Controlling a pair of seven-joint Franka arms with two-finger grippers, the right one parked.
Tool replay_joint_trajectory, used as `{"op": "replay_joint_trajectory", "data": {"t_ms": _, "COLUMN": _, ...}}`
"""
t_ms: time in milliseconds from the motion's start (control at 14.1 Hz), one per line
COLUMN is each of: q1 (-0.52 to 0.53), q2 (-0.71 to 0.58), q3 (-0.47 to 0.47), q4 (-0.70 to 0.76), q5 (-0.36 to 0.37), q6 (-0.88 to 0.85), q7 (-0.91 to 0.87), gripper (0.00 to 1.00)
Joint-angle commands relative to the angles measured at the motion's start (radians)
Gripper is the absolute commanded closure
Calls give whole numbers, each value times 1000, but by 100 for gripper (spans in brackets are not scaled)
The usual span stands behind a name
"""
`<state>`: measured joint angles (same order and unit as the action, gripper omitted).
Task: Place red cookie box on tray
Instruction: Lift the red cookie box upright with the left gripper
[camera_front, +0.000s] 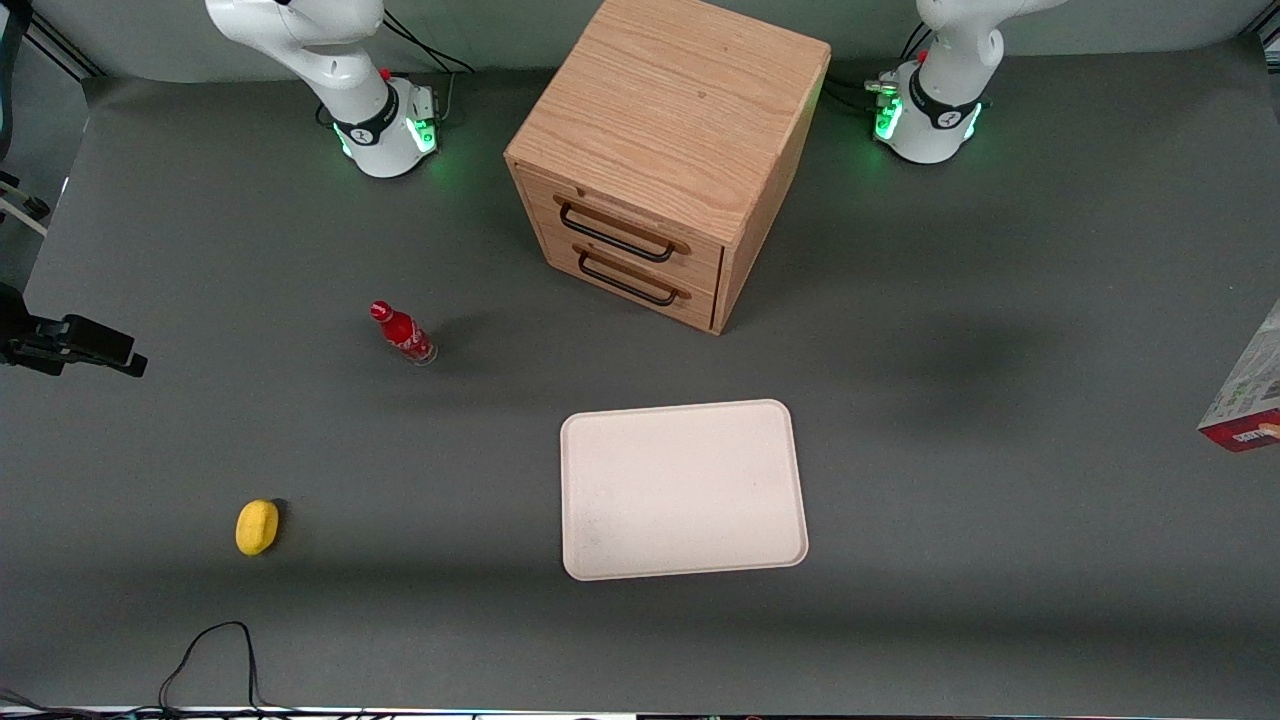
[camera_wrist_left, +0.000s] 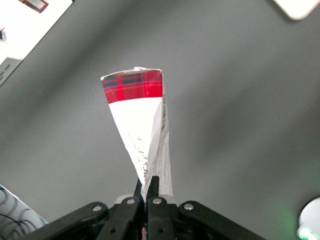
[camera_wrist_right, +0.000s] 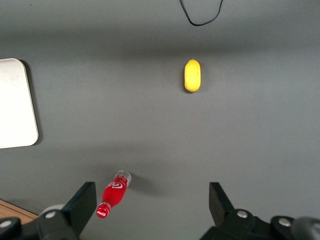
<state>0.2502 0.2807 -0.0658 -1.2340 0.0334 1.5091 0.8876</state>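
The red cookie box (camera_wrist_left: 137, 110) is held by one end in my left gripper (camera_wrist_left: 146, 184), whose fingers are shut on it. Its red plaid end points away from the wrist, above the grey table. In the front view only part of the box (camera_front: 1250, 395) shows, at the picture's edge toward the working arm's end of the table, and the gripper itself is out of that view. The cream-white tray (camera_front: 683, 490) lies flat with nothing on it, nearer the front camera than the cabinet. One corner of the tray (camera_wrist_left: 300, 7) shows in the left wrist view, well apart from the box.
A wooden two-drawer cabinet (camera_front: 665, 150) stands at the back of the table. A small red bottle (camera_front: 403, 333) stands toward the parked arm's end. A yellow object (camera_front: 257, 526) lies nearer the front camera than the bottle. A black cable (camera_front: 215, 650) loops at the front edge.
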Motion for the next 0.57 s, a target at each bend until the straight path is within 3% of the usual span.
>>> {"op": "replay_joint_trajectory", "data": {"t_ms": 0, "q1": -80, "q2": 41, "q3": -29, "q4": 54, "q5": -20, "q6": -20, "q7": -282, "gripper": 100}}
{"op": "replay_joint_trajectory", "data": {"t_ms": 497, "q1": -458, "q2": 119, "q3": -43, "q4": 125, "q5": -9, "q6": 8, "q7": -1161, "gripper": 100}}
